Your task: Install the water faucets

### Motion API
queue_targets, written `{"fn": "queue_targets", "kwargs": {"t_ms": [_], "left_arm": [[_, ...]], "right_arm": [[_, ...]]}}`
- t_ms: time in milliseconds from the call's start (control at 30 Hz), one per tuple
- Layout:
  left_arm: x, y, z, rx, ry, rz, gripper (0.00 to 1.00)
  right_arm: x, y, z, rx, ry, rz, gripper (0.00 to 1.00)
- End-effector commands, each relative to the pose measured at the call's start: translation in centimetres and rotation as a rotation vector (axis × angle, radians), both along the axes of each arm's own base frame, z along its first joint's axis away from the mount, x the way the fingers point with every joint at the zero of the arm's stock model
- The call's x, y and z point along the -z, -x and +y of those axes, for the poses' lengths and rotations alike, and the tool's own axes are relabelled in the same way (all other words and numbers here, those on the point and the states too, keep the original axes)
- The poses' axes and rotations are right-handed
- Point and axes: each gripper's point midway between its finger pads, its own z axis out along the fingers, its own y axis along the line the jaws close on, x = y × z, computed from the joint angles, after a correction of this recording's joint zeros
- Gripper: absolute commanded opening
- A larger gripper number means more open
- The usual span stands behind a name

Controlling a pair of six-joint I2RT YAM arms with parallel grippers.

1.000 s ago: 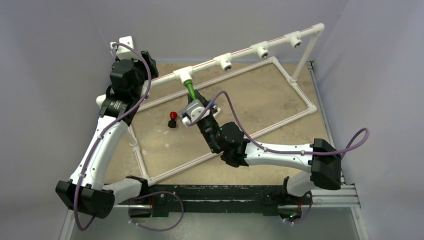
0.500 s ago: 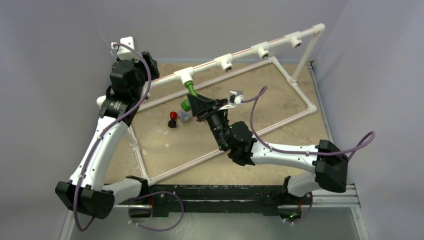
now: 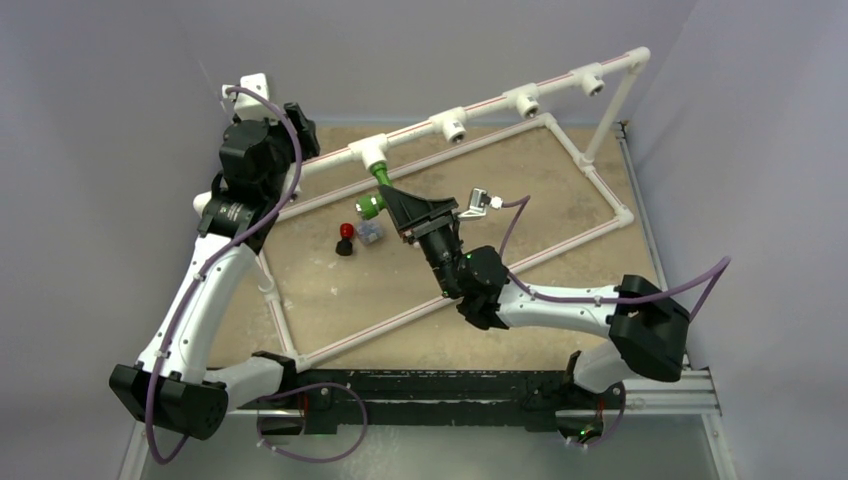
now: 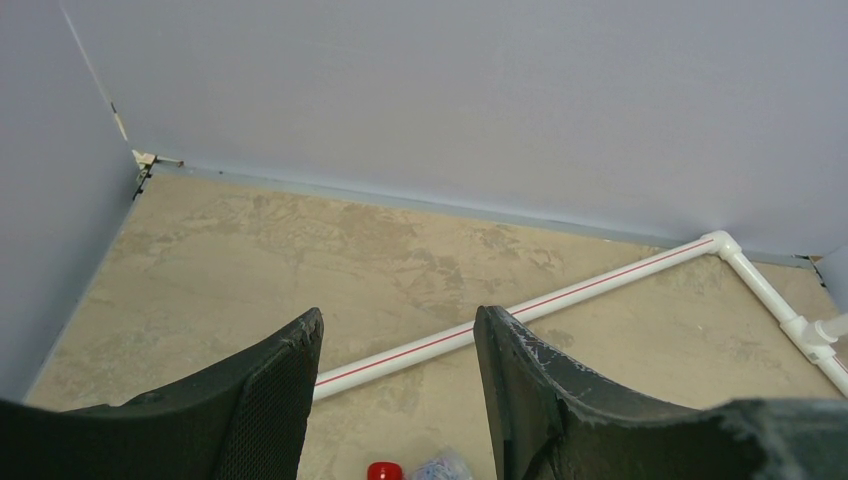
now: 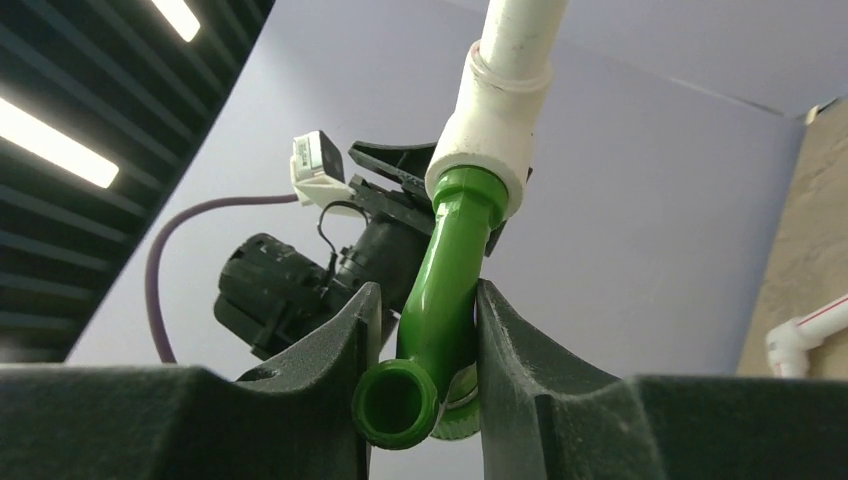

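Note:
The green faucet (image 3: 376, 192) hangs with its threaded end in the second tee fitting (image 3: 367, 152) from the left on the raised pipe. In the right wrist view the faucet (image 5: 447, 285) runs down from that tee (image 5: 487, 140) between the fingers of my right gripper (image 5: 428, 325). Its right finger touches the faucet and a thin gap shows at the left finger, so the jaws stand slightly open around it. On the floor lie the black faucet with a red knob (image 3: 345, 238) and the white and blue faucet (image 3: 369, 233). My left gripper (image 4: 398, 330) hovers open and empty near the left end of the raised pipe.
The raised pipe carries three more open tees (image 3: 452, 124) (image 3: 524, 102) (image 3: 592, 80) farther right. A rectangular white pipe frame (image 3: 560, 255) lies on the tan floor, and one red-striped bar of it (image 4: 560, 298) crosses the left wrist view. Grey walls close in the back and sides.
My right wrist has rolled around, swinging its camera from the left side to the right and turning the green faucet in the tee. Its jaws have eased apart a little. The left arm is still.

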Motion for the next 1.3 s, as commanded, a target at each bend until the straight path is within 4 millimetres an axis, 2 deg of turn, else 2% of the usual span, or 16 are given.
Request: {"fn": "queue_targets", "kwargs": {"t_ms": [0,100,367,567,733,933,1067,1267], "left_arm": [[6.2,2.6,-2.3,0.125,-0.045,0.224,0.56],[6.2,2.6,-2.3,0.125,-0.045,0.224,0.56],[6.4,2.4,-2.4,0.125,-0.046,0.23,0.56],[6.5,2.3,-2.3,0.123,-0.048,0.232,0.56],[6.5,2.2,-2.3,0.122,-0.049,0.235,0.56],[6.6,2.1,-2.4,0.122,-0.049,0.235,0.56],[6.4,2.2,-2.3,0.121,-0.05,0.234,0.56],[6.4,2.3,-2.4,0.127,-0.051,0.234,0.56]], "right_arm": [[-4.8,3.6,-0.2,-0.271,-0.306,0.029,0.0],[-5.1,3.3,-0.4,-0.229,-0.24,0.032,0.0],[-4.8,2.3,-1.6,-0.081,-0.013,0.021,0.47],[-4.8,2.1,-2.8,0.005,0.15,-0.035,0.68],[-4.3,1.9,-3.8,0.064,0.3,-0.073,0.76],[-3.8,2.0,-5.1,0.15,0.517,-0.214,0.77],[-4.8,2.7,-5.3,0.196,0.711,-0.421,0.77],[-5.3,3.0,-6.5,0.327,1.044,-0.753,0.78]]}}
